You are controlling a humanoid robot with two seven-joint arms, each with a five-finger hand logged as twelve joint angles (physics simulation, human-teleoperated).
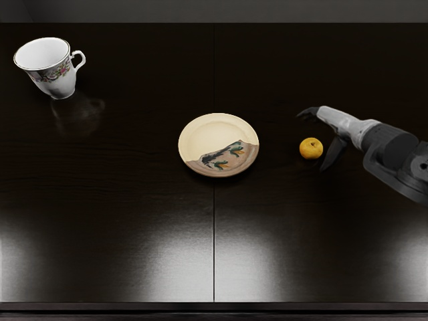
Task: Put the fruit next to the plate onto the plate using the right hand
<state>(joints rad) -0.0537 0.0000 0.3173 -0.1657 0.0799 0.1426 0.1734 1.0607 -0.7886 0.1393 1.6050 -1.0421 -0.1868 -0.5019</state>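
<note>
Right now the fruit (311, 148), a small round yellow one, sits on the dark table (120, 221) to the right of the plate (207, 130), near it but clearly apart, with a strip of bare tabletop between the two. It is not on the plate. The plate is a shallow round dish, mostly cream, with a brownish patch along its lower right side bearing green and dark markings I can't make out. It lies flat near the middle of the table, right by the seam that runs down the tabletop.

The right hand (332, 122) comes in from the right edge on a grey and black arm and is low over the table just to the right of the fruit. Its fingers (332, 155) are spread and grasp nothing: one dark finger points left, behind the fruit, and another slants down along the fruit's right side. That lower one is very close to the fruit; whether it touches I can't tell. The fruit lies at the mouth of the gap between them.

Far off at the back left stands a white teacup (48, 67) with a flowered band below its rim, handle turned to the right, looking tipped a little. Pale glare lies across the front of the table
</note>
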